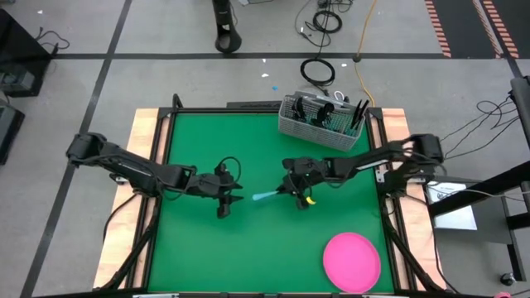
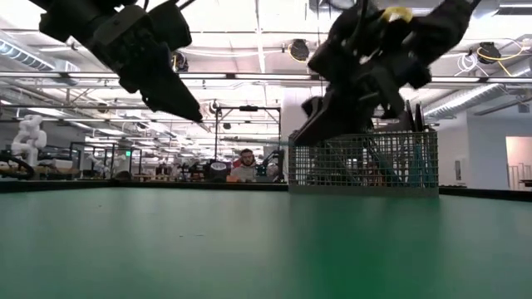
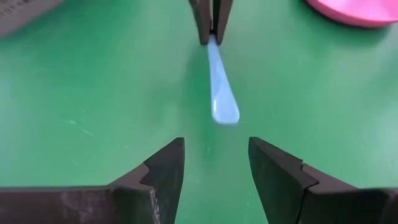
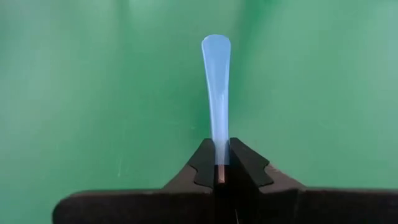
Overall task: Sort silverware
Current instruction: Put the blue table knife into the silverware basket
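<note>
You had a plain green surface [image 1: 248,240] framed in pale wood, a light blue handle [image 4: 216,93] pinched in the right arm's black pincer [image 4: 222,163], the left black pincer [image 3: 214,171] nearby, a solid pink plate [image 1: 352,260], and a grey wire-mesh caddy [image 1: 323,124].

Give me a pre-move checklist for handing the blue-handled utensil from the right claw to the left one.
1. Right claw shut on the utensil: ok; light blue handle sticks out forward, head end hidden between the fingers.
2. Left claw open: ok; gap between the fingers shows.
3. Handle lined up with the left claw: ok; in the left wrist view its tip points at the gap, not yet inside.
4. Utensil clear of the green table: ok; both claws look raised in the low view.
5. Utensil type: cannot tell; head hidden.
6. Wire-mesh caddy and pink plate away from the handover: ok.
</note>
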